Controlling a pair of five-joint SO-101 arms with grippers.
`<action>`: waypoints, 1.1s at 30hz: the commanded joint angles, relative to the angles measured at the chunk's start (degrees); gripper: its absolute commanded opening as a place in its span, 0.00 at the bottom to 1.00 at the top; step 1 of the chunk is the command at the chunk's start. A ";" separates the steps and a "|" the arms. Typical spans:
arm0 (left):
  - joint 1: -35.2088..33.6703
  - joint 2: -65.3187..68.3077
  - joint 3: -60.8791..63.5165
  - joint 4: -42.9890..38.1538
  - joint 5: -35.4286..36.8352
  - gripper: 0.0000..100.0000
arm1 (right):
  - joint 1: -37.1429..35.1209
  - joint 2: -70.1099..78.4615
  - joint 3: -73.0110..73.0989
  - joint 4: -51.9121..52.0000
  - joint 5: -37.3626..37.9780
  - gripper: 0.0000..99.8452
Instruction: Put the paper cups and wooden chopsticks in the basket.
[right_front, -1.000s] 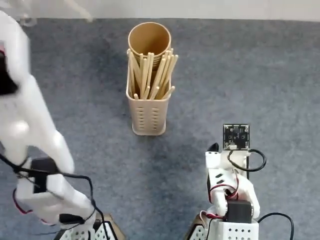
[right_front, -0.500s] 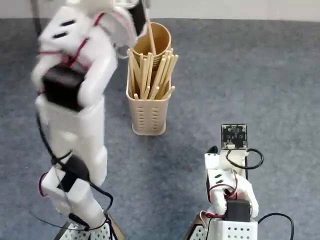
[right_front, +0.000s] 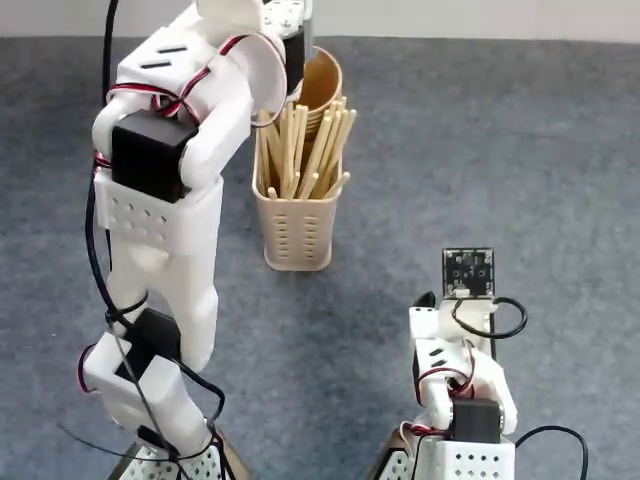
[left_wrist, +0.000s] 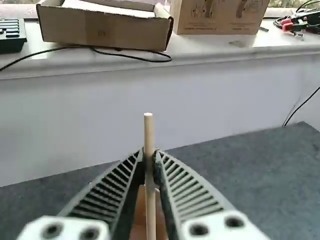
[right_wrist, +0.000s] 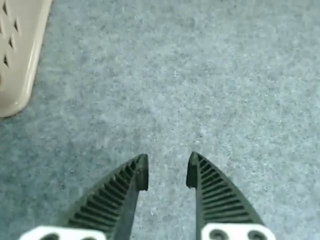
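High view: basket (right_front: 296, 235) stands upright on the grey carpet (right_front: 520, 150), mid-table toward the far side.
paper cup (right_front: 320, 75): in the far end of the basket, mouth up; can't tell if more are nested under it.
chopsticks (right_front: 310, 150): bundle leaning in the basket on the near side of the cup, tips above the rim.
left arm (right_front: 165, 210): stretched from the near-left base out over the cup.
obstruction: its upper link covers the cup's left rim and the basket's far-left corner, and hides the gripper tip from the high view.
left gripper (left_wrist: 148, 156): jaws clamped together on a single chopstick (left_wrist: 148, 131); the stick is upright and its end pokes past the fingertips.
right arm (right_front: 462, 375): folded at the near-right base, well apart from the basket.
right gripper (right_wrist: 167, 170): jaws apart, nothing between them, pointed down at bare carpet; one perforated basket wall (right_wrist: 17, 55) is near, not touching.
background, left wrist view: white wall (left_wrist: 150, 95) past the carpet edge, ledge (left_wrist: 210, 50) on top carrying a cardboard box (left_wrist: 102, 25), a second box (left_wrist: 217, 12) and a black cable (left_wrist: 125, 52) trailing along it.
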 joint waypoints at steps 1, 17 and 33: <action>0.48 -1.10 0.04 0.88 -0.35 0.09 | -0.48 -0.40 -0.13 -0.22 0.53 0.14; -3.38 -1.10 -9.63 13.01 -0.53 0.15 | -0.48 -0.40 -0.13 -0.22 0.53 0.14; -6.46 -26.07 3.74 25.58 -0.18 0.01 | -7.16 -0.48 -0.04 -0.13 0.18 0.03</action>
